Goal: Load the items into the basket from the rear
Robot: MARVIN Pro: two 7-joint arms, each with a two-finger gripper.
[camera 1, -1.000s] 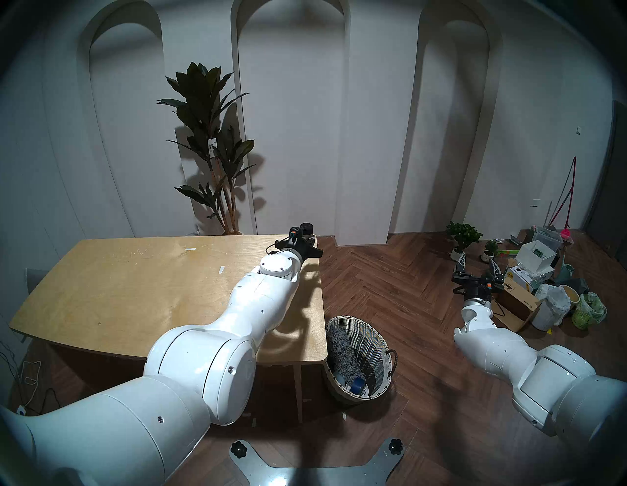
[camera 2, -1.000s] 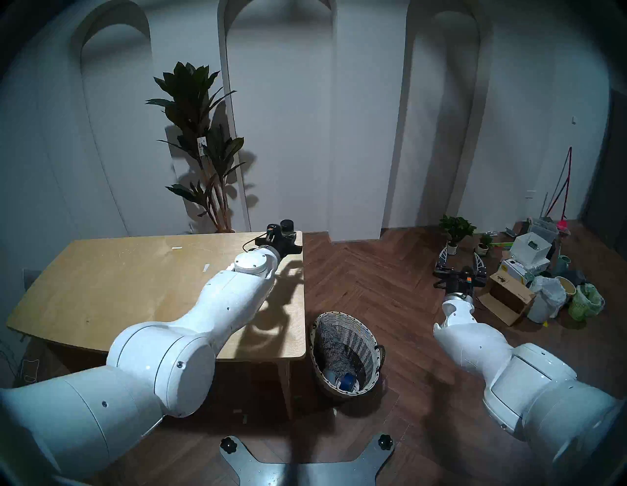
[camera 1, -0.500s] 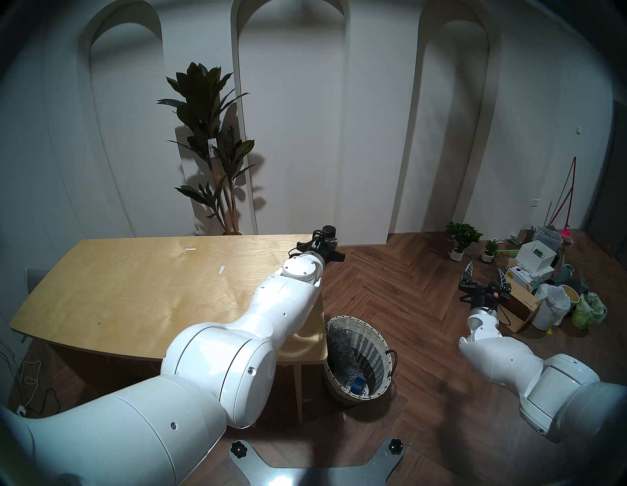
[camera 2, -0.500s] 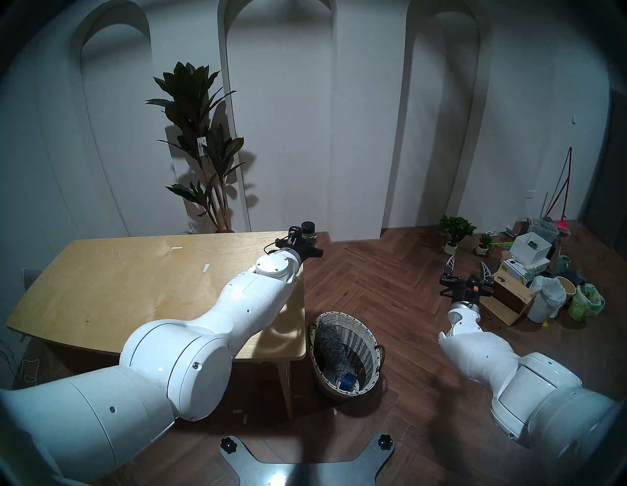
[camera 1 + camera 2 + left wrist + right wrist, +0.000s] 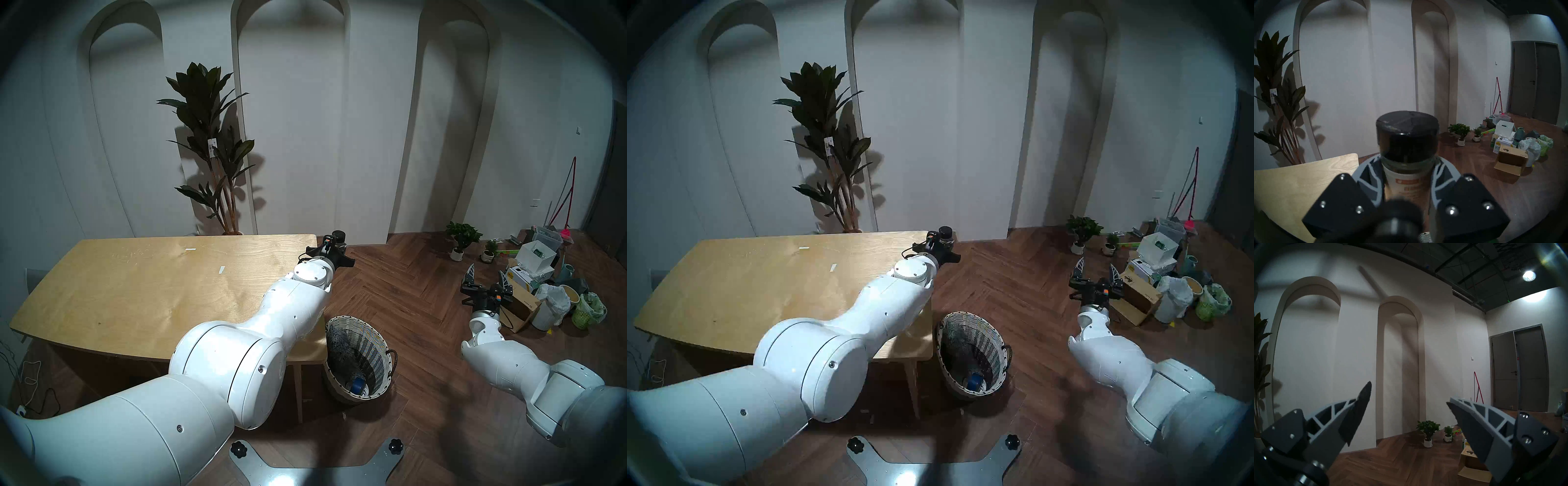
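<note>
Black-capped bottle (image 5: 1407, 152) was gripped upright in the left gripper (image 5: 1407, 171) jaws, past the bench (image 5: 135, 288) corner, at 12 o'clock from the wicker basket (image 5: 381, 342). Right gripper (image 5: 1407, 411) jaws were spread, empty.

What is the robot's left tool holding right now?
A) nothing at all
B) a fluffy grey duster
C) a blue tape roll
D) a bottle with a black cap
D: in the left wrist view the left tool is closed on both sides of the black-capped bottle; the tape roll and duster already lie in the basket.
</note>
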